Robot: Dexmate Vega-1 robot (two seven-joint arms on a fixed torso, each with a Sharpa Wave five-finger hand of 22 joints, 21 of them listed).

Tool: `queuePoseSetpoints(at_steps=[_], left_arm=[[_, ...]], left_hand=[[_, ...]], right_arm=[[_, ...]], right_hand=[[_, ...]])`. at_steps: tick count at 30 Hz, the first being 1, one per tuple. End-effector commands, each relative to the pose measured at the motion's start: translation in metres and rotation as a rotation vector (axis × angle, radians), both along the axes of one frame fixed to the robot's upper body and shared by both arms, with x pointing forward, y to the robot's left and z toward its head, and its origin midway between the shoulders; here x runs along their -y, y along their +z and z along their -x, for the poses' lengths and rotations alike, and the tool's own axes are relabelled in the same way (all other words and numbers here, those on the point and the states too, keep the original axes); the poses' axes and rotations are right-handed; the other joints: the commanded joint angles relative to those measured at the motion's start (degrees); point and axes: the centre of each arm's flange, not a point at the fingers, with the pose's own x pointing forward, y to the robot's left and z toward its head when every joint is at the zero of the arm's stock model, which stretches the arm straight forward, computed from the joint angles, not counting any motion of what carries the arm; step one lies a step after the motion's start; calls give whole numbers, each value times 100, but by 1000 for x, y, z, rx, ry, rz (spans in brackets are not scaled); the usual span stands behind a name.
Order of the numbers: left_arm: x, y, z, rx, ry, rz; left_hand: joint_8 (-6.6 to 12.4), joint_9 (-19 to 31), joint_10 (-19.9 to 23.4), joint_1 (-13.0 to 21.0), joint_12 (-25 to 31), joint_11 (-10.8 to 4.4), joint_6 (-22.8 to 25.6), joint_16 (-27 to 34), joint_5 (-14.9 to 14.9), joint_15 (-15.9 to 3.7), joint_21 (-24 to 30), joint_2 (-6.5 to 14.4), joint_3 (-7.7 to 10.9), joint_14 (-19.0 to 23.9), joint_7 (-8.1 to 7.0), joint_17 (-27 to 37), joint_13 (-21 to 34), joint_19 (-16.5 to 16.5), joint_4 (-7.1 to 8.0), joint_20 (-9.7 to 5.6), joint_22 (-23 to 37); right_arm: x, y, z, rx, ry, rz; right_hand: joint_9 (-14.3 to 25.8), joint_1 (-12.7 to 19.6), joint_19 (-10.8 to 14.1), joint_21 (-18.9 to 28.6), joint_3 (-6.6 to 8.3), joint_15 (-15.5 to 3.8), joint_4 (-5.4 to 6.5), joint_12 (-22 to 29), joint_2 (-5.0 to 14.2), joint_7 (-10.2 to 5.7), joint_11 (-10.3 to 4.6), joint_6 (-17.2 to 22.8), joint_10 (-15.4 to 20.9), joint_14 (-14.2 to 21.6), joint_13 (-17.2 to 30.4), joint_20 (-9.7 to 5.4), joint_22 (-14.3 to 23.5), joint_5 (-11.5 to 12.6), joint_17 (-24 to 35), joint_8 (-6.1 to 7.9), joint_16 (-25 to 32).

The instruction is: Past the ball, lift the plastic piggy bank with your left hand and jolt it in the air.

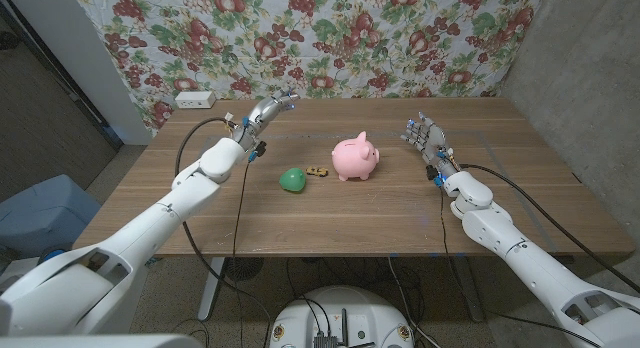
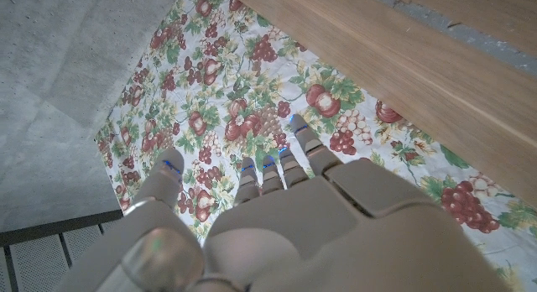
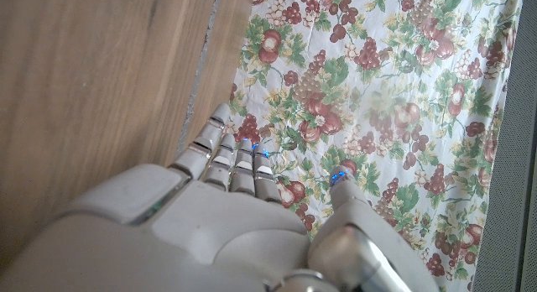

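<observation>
Wooden surface [image 1: 400, 203] before us carries a mid-table pink piggy bank [image 1: 355, 157] beside the green ball [image 1: 292, 180], bare boards separating it from each empty, spread robot hand: left [image 1: 262, 115], right [image 1: 427, 140].

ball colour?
Green; the ball shows best in the head view, beside the pink piggy bank.

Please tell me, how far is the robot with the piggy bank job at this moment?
Nothing looks done yet. The pink piggy bank stands on the table, beyond the green ball, untouched. The left hand is raised over the table's far left part, open, holding nothing. Reaching, gripping, lifting and jolting all remain. The right hand waits open.
</observation>
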Motion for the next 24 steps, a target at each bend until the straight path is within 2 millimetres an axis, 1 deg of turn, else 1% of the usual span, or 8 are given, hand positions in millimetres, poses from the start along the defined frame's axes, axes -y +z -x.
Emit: queuePoseSetpoints(at_steps=[1,24], left_arm=[[13,12,6,43,-13,-99],[38,26,20,144,0,-285]], left_hand=[[-3,31,25,57,26,-20,32,-4,-14,-50,-11,-49,7,-1,-9,22,18,36,-25,-23,16],[-20,32,37,77,7,-48,44,-8,-15,-84,-63,-88,-20,3,-17,21,20,62,-25,-33,18]], right_arm=[[1,-2,0,2,0,-6],[1,-9,8,6,-1,-23]], right_hand=[[29,-12,25,-15,20,9,-45,34,26,-13,-18,51,40,60,18,-15,17,37,19,13,47],[30,-18,49,-73,18,12,-50,31,34,-15,-20,56,46,62,17,-13,19,38,8,10,52]])
